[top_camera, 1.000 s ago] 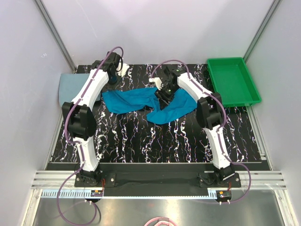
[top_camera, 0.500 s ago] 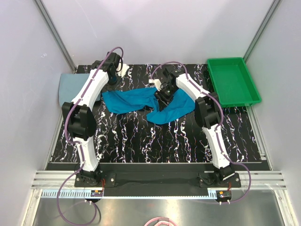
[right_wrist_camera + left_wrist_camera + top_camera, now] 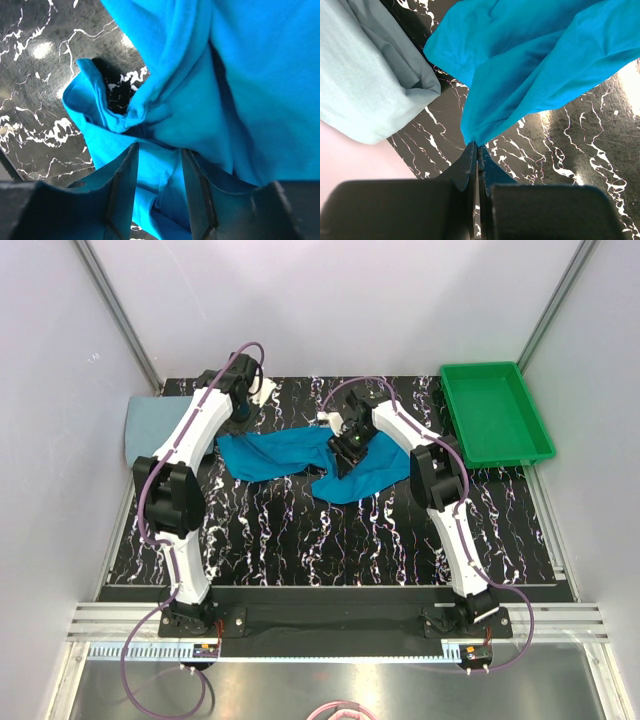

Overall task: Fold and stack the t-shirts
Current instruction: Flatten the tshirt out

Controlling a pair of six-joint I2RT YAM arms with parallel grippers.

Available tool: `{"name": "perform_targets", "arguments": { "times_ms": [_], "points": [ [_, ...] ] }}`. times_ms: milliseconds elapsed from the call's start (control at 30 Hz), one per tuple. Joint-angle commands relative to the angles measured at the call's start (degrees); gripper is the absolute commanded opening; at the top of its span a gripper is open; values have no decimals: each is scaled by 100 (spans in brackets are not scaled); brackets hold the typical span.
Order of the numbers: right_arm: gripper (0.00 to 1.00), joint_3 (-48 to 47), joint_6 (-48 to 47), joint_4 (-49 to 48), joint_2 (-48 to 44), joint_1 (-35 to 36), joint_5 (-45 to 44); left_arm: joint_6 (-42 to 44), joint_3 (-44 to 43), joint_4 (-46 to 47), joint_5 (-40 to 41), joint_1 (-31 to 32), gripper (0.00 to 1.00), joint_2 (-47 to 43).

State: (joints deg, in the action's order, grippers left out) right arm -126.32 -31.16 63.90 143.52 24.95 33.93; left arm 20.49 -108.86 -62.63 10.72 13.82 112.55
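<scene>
A corner of the bright teal-blue t-shirt (image 3: 530, 65) is pinched between the left jaws, which are shut tight on it. From that pinch the cloth is spread out ahead of the left jaws in wide, wavy folds. The black worktop (image 3: 580, 150) with its thin white lines is seen on both sides of these jaws. The pale grey-blue t-shirt (image 3: 365, 85) is laid just to one side of the left jaws, with a soft folded edge turned toward the teal-blue one. The two shirts are close together there, but it cannot be told if they touch. The right jaws are pointed down at the same teal-blue t-shirt and are held apart, about half open. A bunched fold of the shirt is seen in the gap between them, and more of the cloth is spread out ahead of them. A small dark patch of worktop is shown through a loop of cloth just ahead of the right jaws and a little to their left. From above, the teal-blue t-shirt is seen lying crumpled on the worktop between the two sets of jaws, with the left jaws at its far left corner and the right jaws over its middle. A green plastic tray (image 3: 495, 415) is set off to the right of the right jaws, well apart from them and from both shirts.
</scene>
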Motion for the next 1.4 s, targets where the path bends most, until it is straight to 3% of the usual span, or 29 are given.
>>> {"name": "perform_targets", "arguments": {
  "times_ms": [0,67,100,200,300,467,600,933,1133,1367],
  "points": [
    [44,-86,101,-290,27,-43,-150,-45,31,58,-61,24,0,-260],
    [37,-112,101,-255,44,-52,-159,-36,14,67,-70,24,0,-234],
    [28,-121,110,-238,35,-43,-142,-54,5,76,-70,24,0,-225],
    [11,-95,119,-220,18,-60,-141,-45,-39,76,-88,33,0,-190],
    [1,-24,136,-211,-35,-69,-124,-63,-65,76,-96,33,0,-172],
    [0,11,180,-71,-341,-113,-194,-54,-135,84,-96,33,0,-155],
    [0,-59,224,-70,-930,-209,-798,-10,-302,128,8,24,0,-111],
    [0,-2062,374,475,-1747,-956,-1731,253,-1268,251,351,-64,0,223],
    [0,-1448,338,-464,-2661,-1080,-2566,429,-1725,392,589,-81,0,197],
    [0,-1334,733,-694,-3374,-1106,-2945,316,-2622,252,624,-196,0,-179]
  ]
}}
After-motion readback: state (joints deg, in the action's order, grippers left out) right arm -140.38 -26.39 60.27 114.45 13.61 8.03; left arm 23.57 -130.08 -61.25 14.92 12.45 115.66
